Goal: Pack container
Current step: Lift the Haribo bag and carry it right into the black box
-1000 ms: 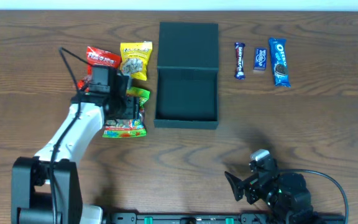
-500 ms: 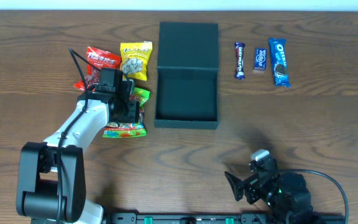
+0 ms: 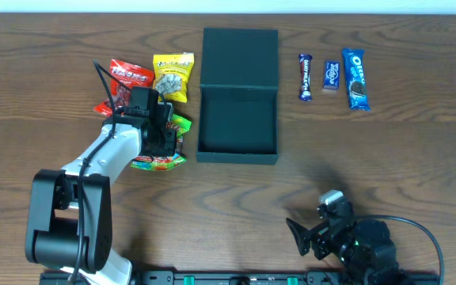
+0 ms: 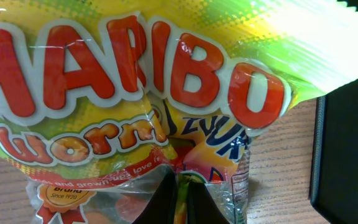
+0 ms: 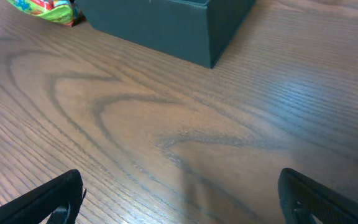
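Observation:
The dark green-black container (image 3: 237, 119) stands open in the middle of the table, its lid (image 3: 240, 57) laid flat behind it; its inside looks empty. Just left of it lies a green and yellow Haribo worms bag (image 3: 163, 160). My left gripper (image 3: 167, 141) is down on that bag, shut on a fold of its film (image 4: 181, 199), with the bag's lettering (image 4: 129, 68) filling the left wrist view. My right gripper (image 5: 179, 202) rests open low over bare wood near the front edge, holding nothing. The container's corner (image 5: 185, 31) shows ahead of it.
A red snack bag (image 3: 125, 75) and a yellow seed packet (image 3: 172, 75) lie behind the left arm. Right of the lid lie a dark blue candy bar (image 3: 305, 77), a small blue packet (image 3: 331, 76) and a blue Oreo pack (image 3: 355, 78).
The left gripper has come down a little toward the container and closed, pinching the Haribo bag's film. The right arm has not moved.

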Robot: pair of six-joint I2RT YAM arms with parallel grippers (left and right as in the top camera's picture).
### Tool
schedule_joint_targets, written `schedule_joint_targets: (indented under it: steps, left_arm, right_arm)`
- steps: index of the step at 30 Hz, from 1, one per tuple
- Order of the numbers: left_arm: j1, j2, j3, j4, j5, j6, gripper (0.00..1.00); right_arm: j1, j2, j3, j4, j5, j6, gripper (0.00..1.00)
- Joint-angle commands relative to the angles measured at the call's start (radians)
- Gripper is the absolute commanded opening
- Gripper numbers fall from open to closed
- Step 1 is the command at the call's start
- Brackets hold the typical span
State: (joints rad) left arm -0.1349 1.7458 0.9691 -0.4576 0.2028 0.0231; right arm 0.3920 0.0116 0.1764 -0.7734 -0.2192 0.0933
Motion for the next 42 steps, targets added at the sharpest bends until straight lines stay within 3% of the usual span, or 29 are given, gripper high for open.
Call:
schedule_joint_targets:
  steps: [1,17,28,42]
  left_arm:
    - [0.000,0.024,-0.003,-0.042,-0.026,-0.002,0.06]
    - [-0.003,-0.323,0.031,-0.078,-0.027,-0.138,0.06]
    - [-0.018,-0.359,0.062,-0.063,0.038,-0.162,0.06]
    - [-0.361,-0.305,0.175,0.069,-0.065,-0.190,0.06]
  right_arm:
    - [0.015,-0.006,-0.006,-0.001,0.002,-0.020,0.99]
    - [0.015,-0.006,-0.006,-0.001,0.002,-0.020,0.99]
    - [0.015,-0.006,-0.006,-0.001,0.002,-0.020,0.99]
    - [0.015,-0.006,-0.006,-0.001,0.002,-0.020,0.99]
